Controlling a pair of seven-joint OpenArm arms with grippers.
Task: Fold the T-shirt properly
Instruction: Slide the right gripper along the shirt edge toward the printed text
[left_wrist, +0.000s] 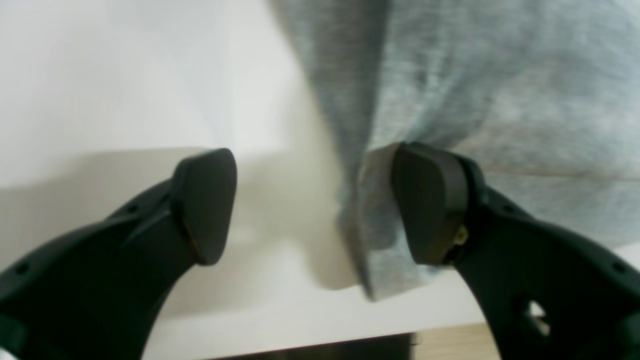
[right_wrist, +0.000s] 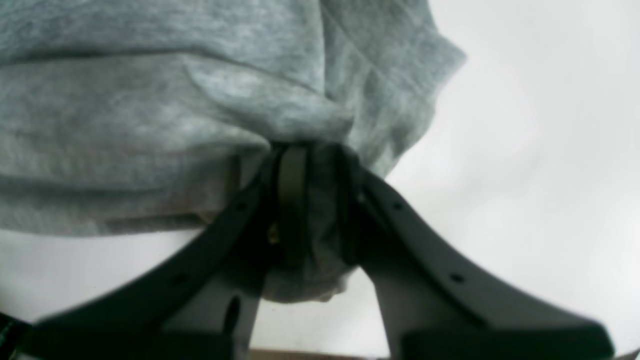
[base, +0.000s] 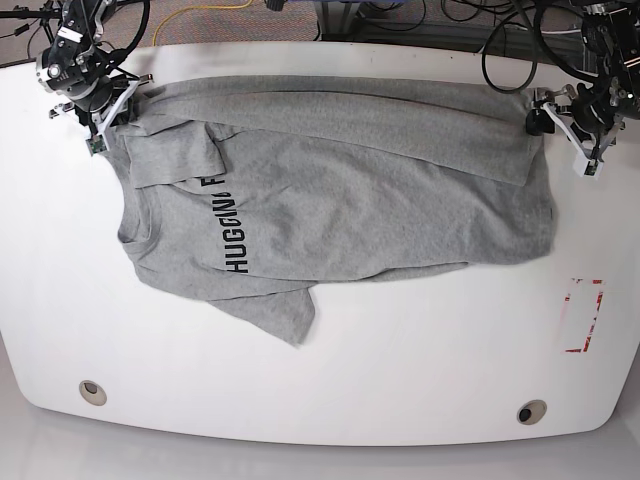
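The heather-grey T-shirt (base: 340, 200) lies spread on the white table (base: 400, 360), black lettering facing up at its left part. Its far edge is folded over toward the middle as a long band (base: 350, 115). My right gripper (base: 128, 100) sits at the shirt's far left corner, shut on a bunch of grey cloth (right_wrist: 320, 235) between its fingers (right_wrist: 292, 190). At the far right corner my left gripper (base: 541, 120) stands open. In the left wrist view the T-shirt's edge (left_wrist: 370, 240) hangs against the right finger (left_wrist: 430, 200), while the left finger (left_wrist: 205, 200) is apart from it.
A red rectangular marking (base: 583, 315) is on the table at the right, beside the shirt's hem. Two round grommets (base: 92, 392) (base: 532, 412) sit near the front edge. Cables (base: 470, 15) run beyond the far edge. The table's edge (left_wrist: 310, 345) shows close below my left gripper (left_wrist: 317, 205).
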